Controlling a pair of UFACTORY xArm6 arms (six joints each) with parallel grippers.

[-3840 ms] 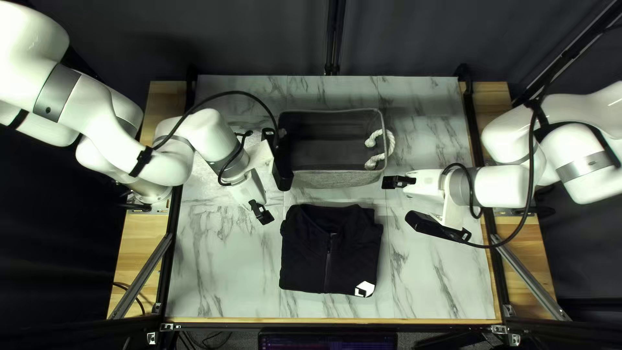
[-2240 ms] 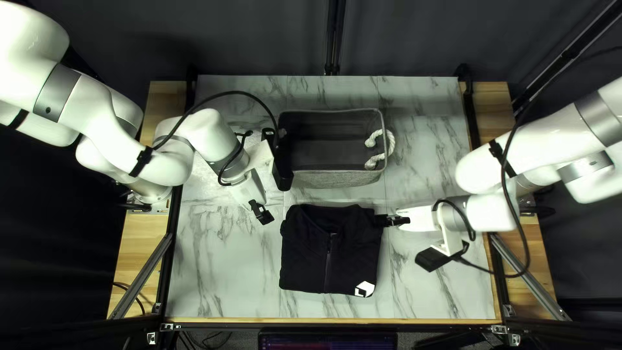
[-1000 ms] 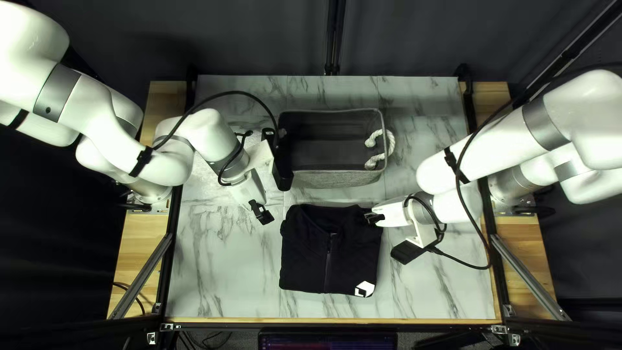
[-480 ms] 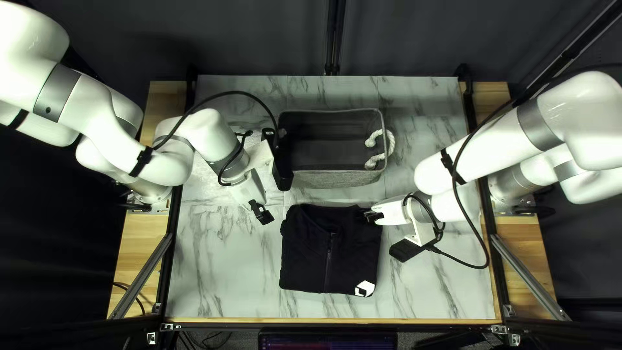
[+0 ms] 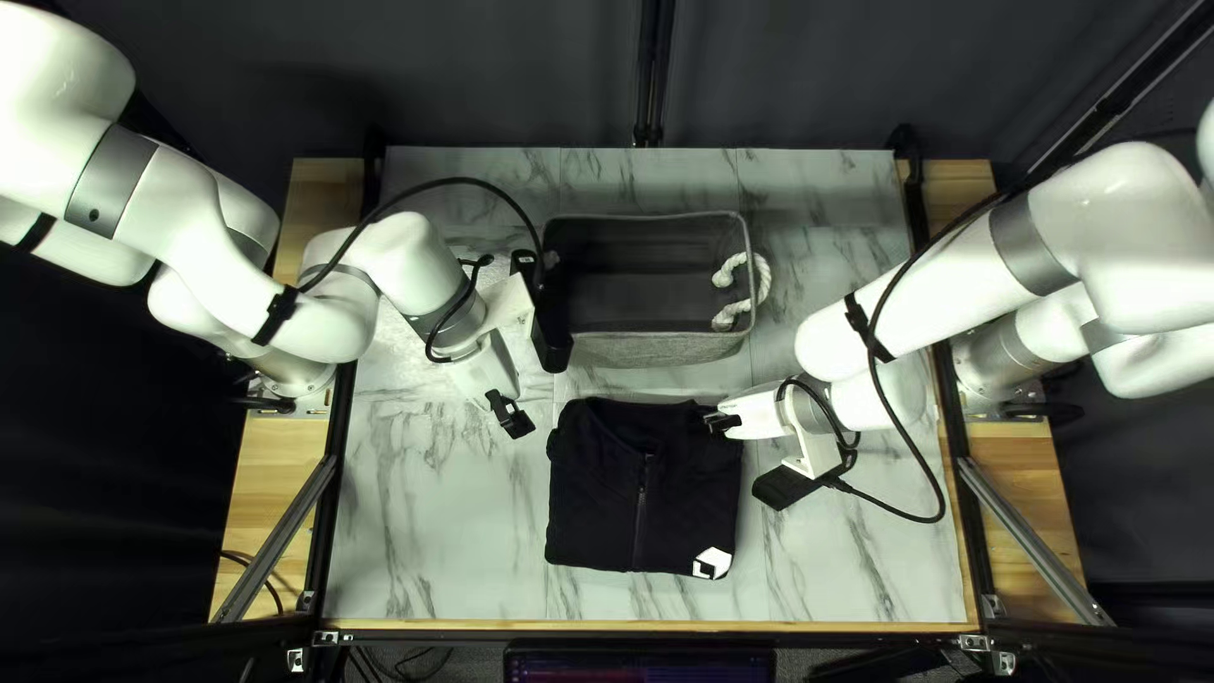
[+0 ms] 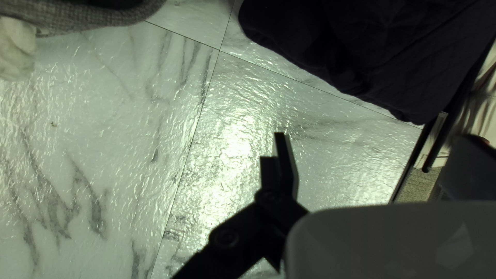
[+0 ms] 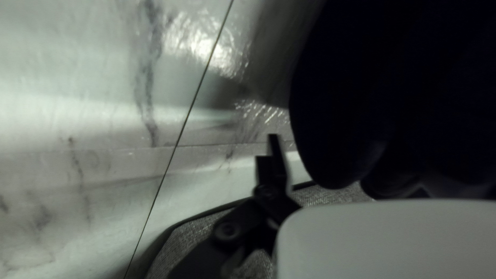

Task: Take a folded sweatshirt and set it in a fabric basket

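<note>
The folded black sweatshirt (image 5: pixel 639 493) lies flat on the table, its collar toward the basket. Grey and fabric-sided, the basket (image 5: pixel 658 348) stands behind it. My right gripper (image 5: pixel 722 423) is at the sweatshirt's far right corner; whether cloth is held cannot be told. In the right wrist view, dark cloth (image 7: pixel 382 88) lies beside my gripper (image 7: pixel 274 163), with basket fabric (image 7: pixel 194 237) close under it. My left gripper (image 5: pixel 510 414) hangs left of the sweatshirt, apart from it. Its wrist view has the sweatshirt (image 6: pixel 361 46) ahead of the gripper (image 6: pixel 278 163) and bare marble below.
My left arm's black camera housing (image 5: pixel 549 316) overlaps the basket's left side. A white rope handle (image 5: pixel 759 285) hangs at the basket's right end. Bare marble surface (image 5: pixel 430 531) lies left of the sweatshirt. My right arm's cable (image 5: pixel 911 430) loops over the table's right side.
My right gripper has come from beside the basket's near right corner to the sweatshirt's far right corner, creeping left most recently. The sweatshirt's right edge sits slightly further left. My left arm is unmoved.
</note>
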